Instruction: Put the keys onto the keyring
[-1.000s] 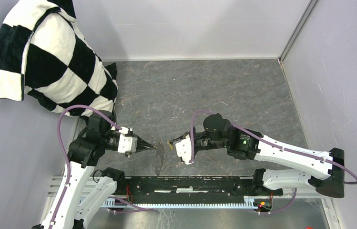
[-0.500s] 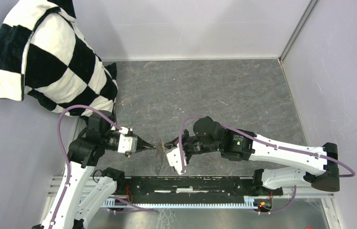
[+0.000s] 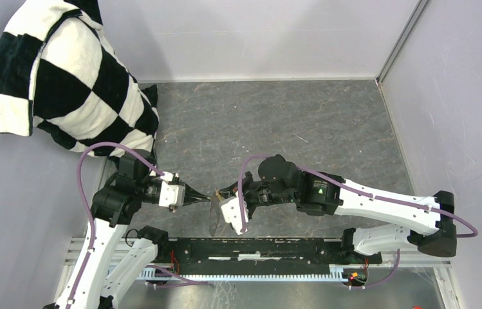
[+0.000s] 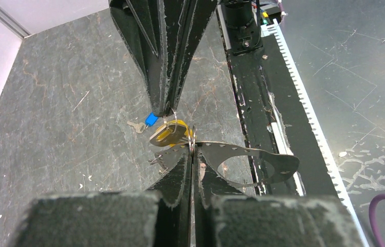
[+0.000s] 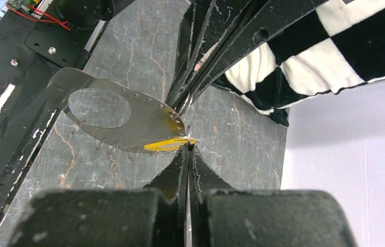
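Left hand (image 4: 191, 154) is gripping the keyring (image 4: 252, 160) in mid-air while the right hand (image 4: 168, 109) is pinching the yellow key (image 4: 170, 131) up against it; whether it's threading on, I can't quite make out. Meanwhile the blue key (image 4: 150, 120) is lying on the desk (image 4: 67, 128), waiting its turn.

Keyring (image 5: 128, 121): a thin, flat, grey metal piece, leaf-shaped, with one large oval opening and a row of small holes along an edge. It is held off the table (image 4: 67, 103), roughly level, by its narrow end in the closed tips of the left gripper (image 4: 192, 154). Yellow-headed key (image 4: 168, 133): raised and tilted at the closed tips of the right gripper (image 4: 168, 109), just beside the keyring's narrow end; contact between the two cannot be told. Blue-headed key (image 4: 150, 120): flat on the table, silver blade pointing away from its head, apart from the other two.
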Motion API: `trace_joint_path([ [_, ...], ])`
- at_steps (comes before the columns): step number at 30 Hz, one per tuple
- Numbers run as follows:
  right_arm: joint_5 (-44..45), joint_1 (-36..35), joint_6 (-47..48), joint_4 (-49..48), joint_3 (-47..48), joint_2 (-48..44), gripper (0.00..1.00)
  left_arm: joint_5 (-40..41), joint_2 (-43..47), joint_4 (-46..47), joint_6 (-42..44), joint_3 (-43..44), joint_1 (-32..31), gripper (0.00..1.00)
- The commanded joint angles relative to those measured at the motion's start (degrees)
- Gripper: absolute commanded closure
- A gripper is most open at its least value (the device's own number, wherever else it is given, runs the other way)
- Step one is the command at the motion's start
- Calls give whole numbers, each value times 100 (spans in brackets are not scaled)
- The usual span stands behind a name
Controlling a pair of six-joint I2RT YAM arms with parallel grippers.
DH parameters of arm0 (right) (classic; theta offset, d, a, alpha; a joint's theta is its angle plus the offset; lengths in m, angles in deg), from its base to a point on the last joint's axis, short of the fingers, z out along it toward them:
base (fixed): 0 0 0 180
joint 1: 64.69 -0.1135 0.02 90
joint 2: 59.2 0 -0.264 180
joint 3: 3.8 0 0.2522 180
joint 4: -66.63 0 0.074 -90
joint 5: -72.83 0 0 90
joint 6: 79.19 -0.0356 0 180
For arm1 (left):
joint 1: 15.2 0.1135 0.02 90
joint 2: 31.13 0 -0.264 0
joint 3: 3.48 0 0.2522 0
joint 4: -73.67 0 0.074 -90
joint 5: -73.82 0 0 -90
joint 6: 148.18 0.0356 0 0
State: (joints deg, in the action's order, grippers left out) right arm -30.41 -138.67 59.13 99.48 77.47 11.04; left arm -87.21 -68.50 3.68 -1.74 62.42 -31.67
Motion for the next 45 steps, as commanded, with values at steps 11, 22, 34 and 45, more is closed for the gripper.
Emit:
trace_joint_path([
  [11, 24, -170, 130, 16, 210, -5, 100, -70, -33, 68, 41, 218, 3, 98],
  [22, 67, -282, 169, -10, 211, -26, 100, 84, -61, 68, 29, 191, -1, 98],
  [34, 112, -355, 231, -37, 262, 38, 100, 150, -65, 70, 57, 175, 3, 98],
  [45, 131, -363, 252, -108, 307, 118, 100, 115, -45, 84, 95, 131, 3, 98],
])
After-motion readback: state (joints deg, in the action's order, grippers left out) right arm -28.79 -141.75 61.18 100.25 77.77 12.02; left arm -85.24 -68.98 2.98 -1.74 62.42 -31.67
